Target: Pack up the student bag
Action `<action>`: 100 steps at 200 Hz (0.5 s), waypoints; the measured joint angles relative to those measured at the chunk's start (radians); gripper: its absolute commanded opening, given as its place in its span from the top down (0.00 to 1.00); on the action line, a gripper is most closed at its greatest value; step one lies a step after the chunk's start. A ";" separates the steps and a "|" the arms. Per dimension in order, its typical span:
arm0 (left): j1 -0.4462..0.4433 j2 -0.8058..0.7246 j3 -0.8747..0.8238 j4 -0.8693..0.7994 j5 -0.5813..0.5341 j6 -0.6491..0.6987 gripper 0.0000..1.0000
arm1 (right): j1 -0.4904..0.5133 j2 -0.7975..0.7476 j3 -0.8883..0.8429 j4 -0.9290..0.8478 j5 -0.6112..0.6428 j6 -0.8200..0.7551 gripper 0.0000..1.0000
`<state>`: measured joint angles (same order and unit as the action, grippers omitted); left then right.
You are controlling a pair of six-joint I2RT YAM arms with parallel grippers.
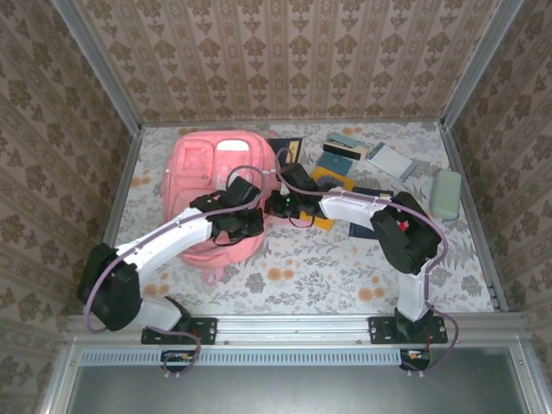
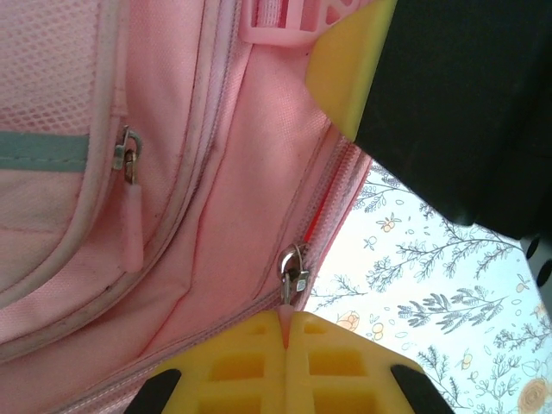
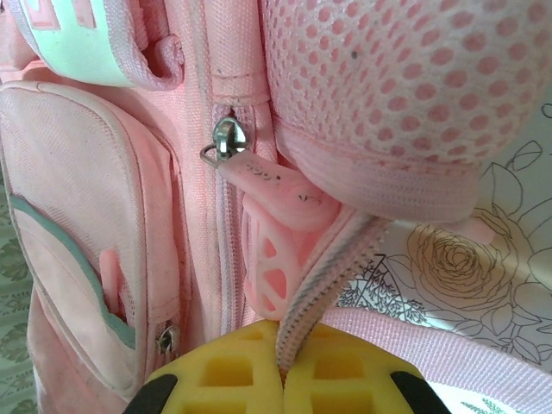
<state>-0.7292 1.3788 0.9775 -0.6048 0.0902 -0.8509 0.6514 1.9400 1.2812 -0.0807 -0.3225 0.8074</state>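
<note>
- The student bag point(image 1: 203, 172) is lying flat on the floral table point(image 1: 345, 276), toward 10 o'clock from the table's middle, with its front pockets facing up
- The left gripper point(image 2: 285, 332) is sitting at the bag's 4 o'clock corner; its yellow jaws are pressing together on the pink zipper pull point(image 2: 284, 313), which is hanging from a metal slider point(image 2: 293, 269)
- The right gripper point(image 3: 283, 345) is reaching in at the bag's 3 o'clock edge; its jaws are clamping on a pink ribbed strip point(image 3: 332, 259) that is running down from under the bag's mesh pocket point(image 3: 388, 86)
- Notebooks point(image 1: 390, 161) and a pale green case point(image 1: 446, 191) are lying at 1 to 2 o'clock on the table, apart from the bag
</note>
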 measured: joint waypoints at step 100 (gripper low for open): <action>0.060 -0.220 -0.118 -0.074 0.048 0.064 1.00 | -0.023 0.042 0.076 -0.038 -0.063 -0.058 1.00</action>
<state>-0.6693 1.1584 0.8593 -0.6788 0.1383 -0.7864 0.6285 1.9816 1.3571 -0.1188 -0.3859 0.7490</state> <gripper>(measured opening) 0.043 0.067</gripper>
